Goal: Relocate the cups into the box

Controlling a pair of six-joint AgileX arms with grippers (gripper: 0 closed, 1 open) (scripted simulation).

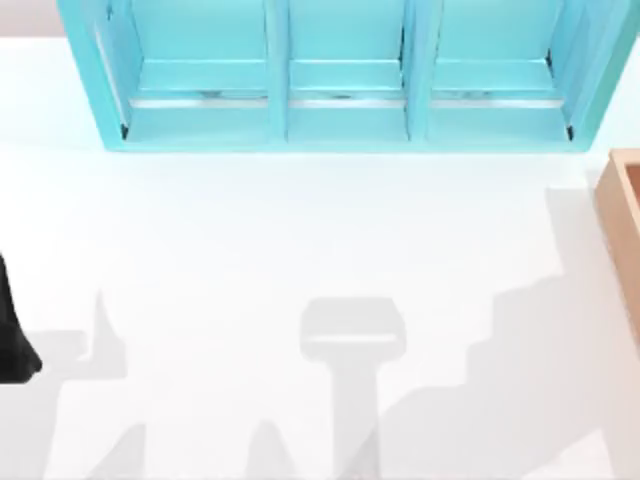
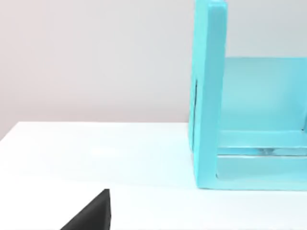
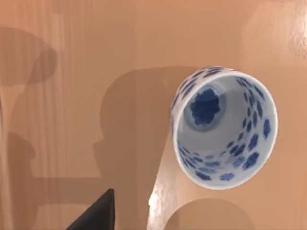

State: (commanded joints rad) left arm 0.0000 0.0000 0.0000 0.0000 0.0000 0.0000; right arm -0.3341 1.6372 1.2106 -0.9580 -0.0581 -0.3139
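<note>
A: Where is the white cup?

B: The white cup [image 3: 224, 128] with the blue flower pattern stands upright on the wooden floor of the box [image 3: 81, 86], seen from almost straight above in the right wrist view. Its mouth is open to the camera, and a blue flower shows on its inside bottom. Arm shadows lie across the box floor beside it.

A: Does the right gripper have hold of it?

B: No. A dark wedge, part of the right gripper [image 3: 96, 215], sits at the edge of that view, apart from the cup. The fingers themselves are out of sight, so how far they stand open is unclear.

A: And the box on the tabletop?

B: From above, just a corner of the box [image 1: 625, 205] shows at the right edge of the tabletop [image 1: 300, 250], below the right end of the turquoise shelf [image 1: 345, 75]. The shelf runs along the far edge, with three open compartments facing the camera.

A: The left arm?

B: It is parked at the left edge of the tabletop, a dark shape [image 1: 12, 335] in the top view. In the left wrist view a black tip of the left gripper [image 2: 93, 214] shows above the white tabletop, with the shelf's side wall [image 2: 208, 96] near. I cannot tell whether that gripper is open or closed, and nothing lies by it.

A: The grey cup?

B: I cannot say where it is.
</note>
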